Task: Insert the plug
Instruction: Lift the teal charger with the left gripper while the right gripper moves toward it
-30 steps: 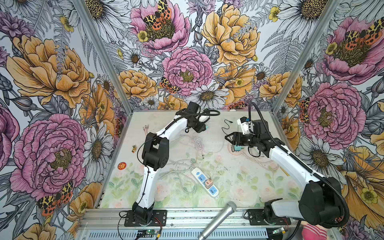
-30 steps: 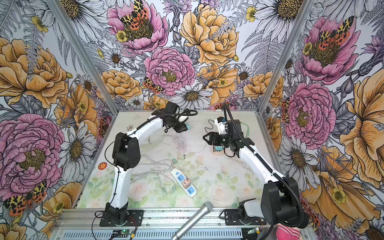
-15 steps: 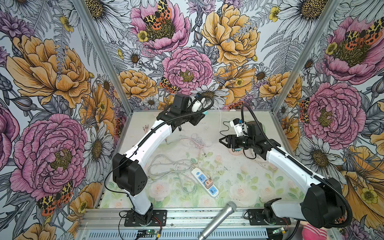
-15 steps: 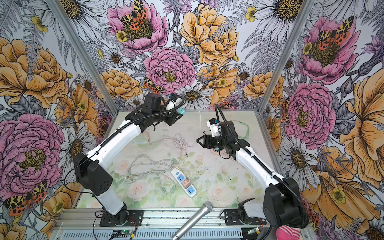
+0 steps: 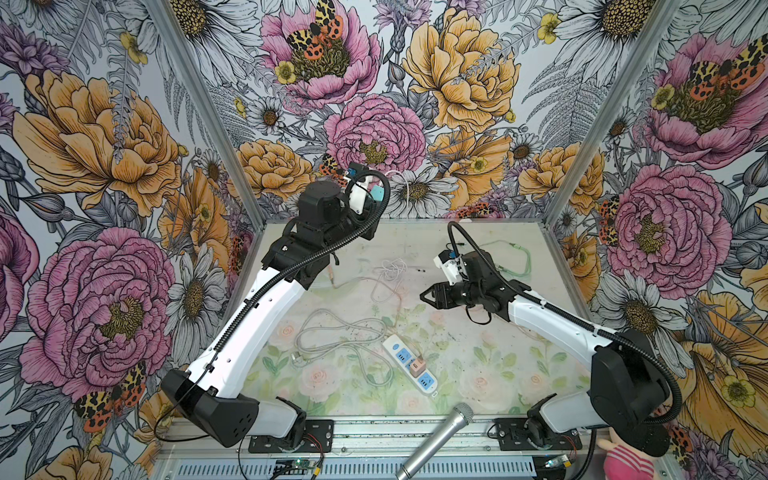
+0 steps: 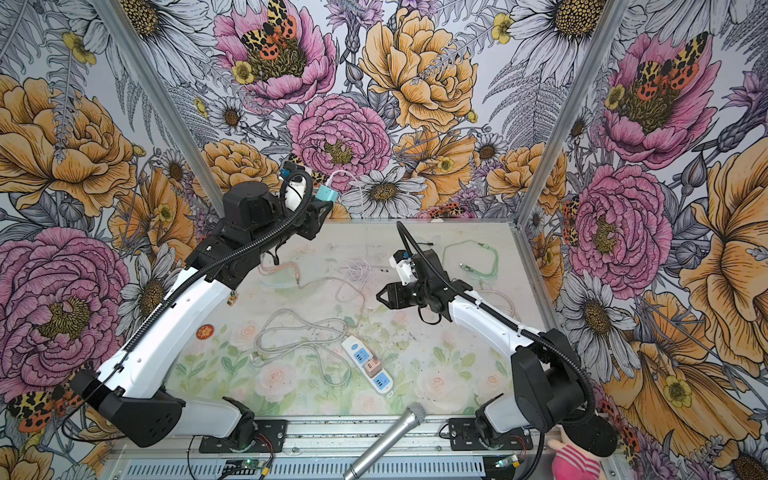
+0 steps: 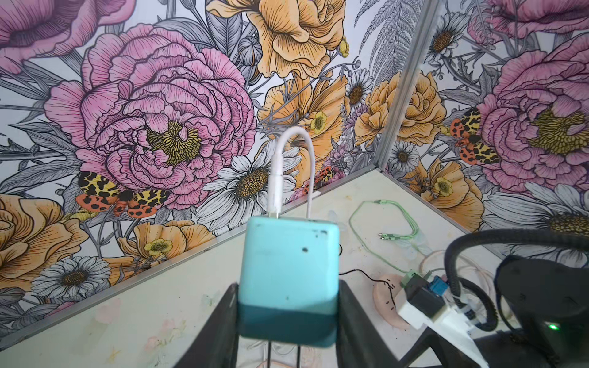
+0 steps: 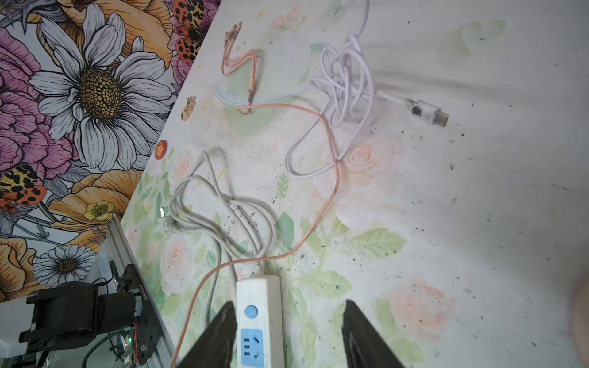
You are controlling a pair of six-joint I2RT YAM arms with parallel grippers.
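The plug is a teal charger block with a darker base and two prongs; a white cable loops out of its top. My left gripper is shut on it, one finger on each side. Both top views show that gripper raised high near the back wall with the plug in it. The white power strip lies at the front middle with a pink charger in one socket. My right gripper hovers open and holds nothing.
The strip's grey cord coils to its left. A white cable tangle and a pink cable lie mid-table. A green cable lies at the back right. A microphone pokes in over the front rail.
My left arm has lifted the teal plug off the table up toward the back wall. My right gripper has moved left and toward the front, its jaws narrowing.
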